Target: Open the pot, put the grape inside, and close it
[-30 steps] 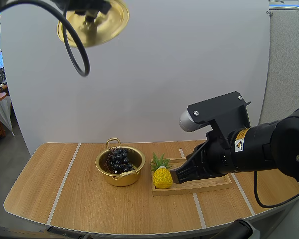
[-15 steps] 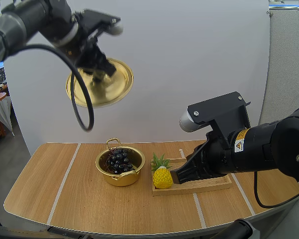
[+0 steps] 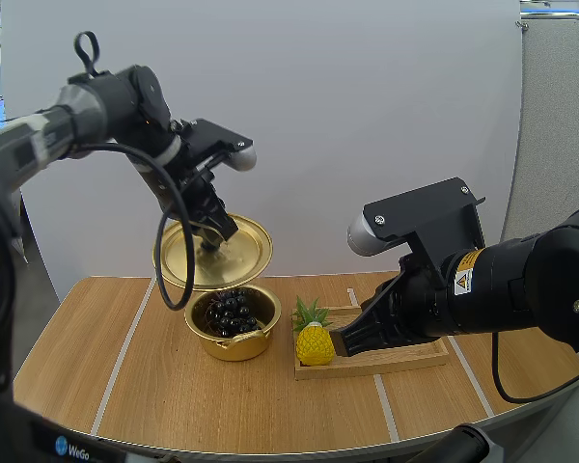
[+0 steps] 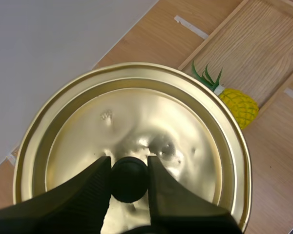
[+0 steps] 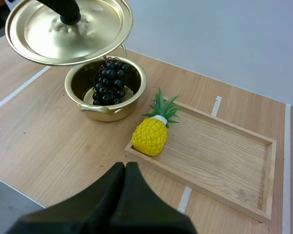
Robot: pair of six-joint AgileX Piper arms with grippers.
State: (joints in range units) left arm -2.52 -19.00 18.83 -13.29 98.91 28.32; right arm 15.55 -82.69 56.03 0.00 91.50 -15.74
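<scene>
Lid [image 3: 237, 257], round shiny gold metal, in left claw [image 4: 129, 168]

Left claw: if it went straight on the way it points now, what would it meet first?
The left claw is shut on the lid, so the lid leads. It would likely land on the pot at its far rim, over the grapes; exact depth is unclear.

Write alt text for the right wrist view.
A gold lid hangs tilted just above an open gold pot that holds a bunch of dark grapes, with the left gripper at the lid's knob. Beside the pot, a toy pineapple sits at the nearest end of a wooden tray, and the right gripper, fingers shut, points toward it.
</scene>
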